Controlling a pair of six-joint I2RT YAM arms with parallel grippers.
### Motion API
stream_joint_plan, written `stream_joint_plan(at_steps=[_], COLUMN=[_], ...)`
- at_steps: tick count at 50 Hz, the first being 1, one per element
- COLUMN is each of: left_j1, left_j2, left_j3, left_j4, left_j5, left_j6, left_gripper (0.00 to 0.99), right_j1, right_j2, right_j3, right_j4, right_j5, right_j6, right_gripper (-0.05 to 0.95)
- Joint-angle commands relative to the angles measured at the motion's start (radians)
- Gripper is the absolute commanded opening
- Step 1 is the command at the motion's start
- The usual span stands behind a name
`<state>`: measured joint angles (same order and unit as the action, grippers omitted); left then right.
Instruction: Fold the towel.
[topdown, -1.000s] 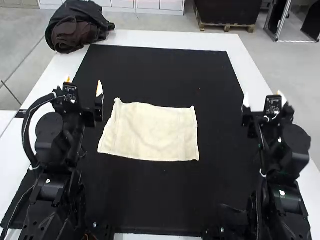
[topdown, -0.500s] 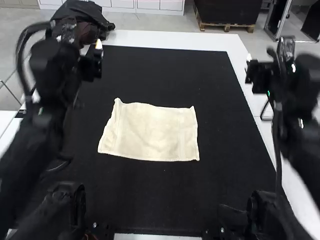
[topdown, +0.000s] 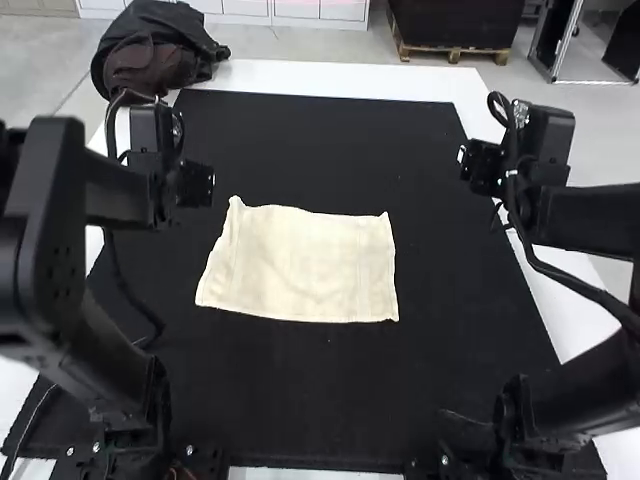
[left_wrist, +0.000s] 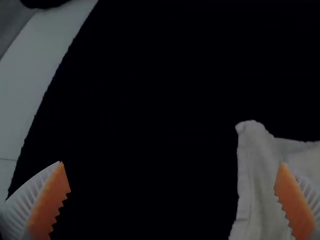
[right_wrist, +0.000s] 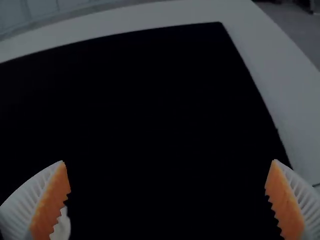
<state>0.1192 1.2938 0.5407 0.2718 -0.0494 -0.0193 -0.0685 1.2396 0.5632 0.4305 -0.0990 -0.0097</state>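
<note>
The cream towel (topdown: 302, 265) lies spread as a rough rectangle on the black mat, its far left corner slightly raised or creased. Left of that corner is my left gripper (topdown: 190, 190), above the mat, its fingertips hidden there by its own body. In the left wrist view the left gripper (left_wrist: 171, 175) stands wide open, one finger over the edge of the towel (left_wrist: 260, 175). My right gripper (topdown: 480, 168) is off to the towel's right, above the mat's right edge. Seen from its wrist, the right gripper (right_wrist: 167, 172) is open with nothing between its fingers.
The black mat (topdown: 330, 140) covers most of the white table (topdown: 350, 78). A dark bag or jacket (topdown: 155, 55) rests at the table's far left corner. Cables hang by both arms.
Both arms have shifted and their grippers have tipped down from pointing upward, now over the mat's sides. The towel lies as before.
</note>
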Motion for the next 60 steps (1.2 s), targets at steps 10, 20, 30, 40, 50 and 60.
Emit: stream_joint_plan(at_steps=[10, 20, 30, 40, 50, 60], left_j1=[0.002, -0.001, -0.001, -0.001, 0.0, 0.002], left_j2=[0.147, 0.269, 0.361, 0.427, 0.486, 0.526], left_j3=[0.044, 0.1, 0.145, 0.165, 0.197, 0.226], left_j4=[-0.002, 0.003, 0.015, 0.053, 0.07, 0.086], left_j5=[0.164, 0.175, 0.18, 0.191, 0.198, 0.2], left_j6=[-0.048, -0.044, -0.033, -0.034, -0.034, -0.039], left_gripper=[0.961, 0.961, 0.961, 0.959, 0.959, 0.957], right_j1=[0.122, 0.191, 0.23, 0.271, 0.315, 0.346], right_j2=[0.164, 0.254, 0.343, 0.446, 0.54, 0.607], right_j3=[0.035, 0.075, 0.115, 0.158, 0.202, 0.241], right_j4=[-0.042, -0.038, -0.032, -0.01, 0.016, 0.028], right_j5=[-0.022, -0.03, -0.038, -0.039, -0.038, -0.034], right_j6=[-0.05, -0.038, -0.015, 0.002, 0.03, 0.053], right_gripper=[0.91, 0.9, 0.9, 0.91, 0.91, 0.91])
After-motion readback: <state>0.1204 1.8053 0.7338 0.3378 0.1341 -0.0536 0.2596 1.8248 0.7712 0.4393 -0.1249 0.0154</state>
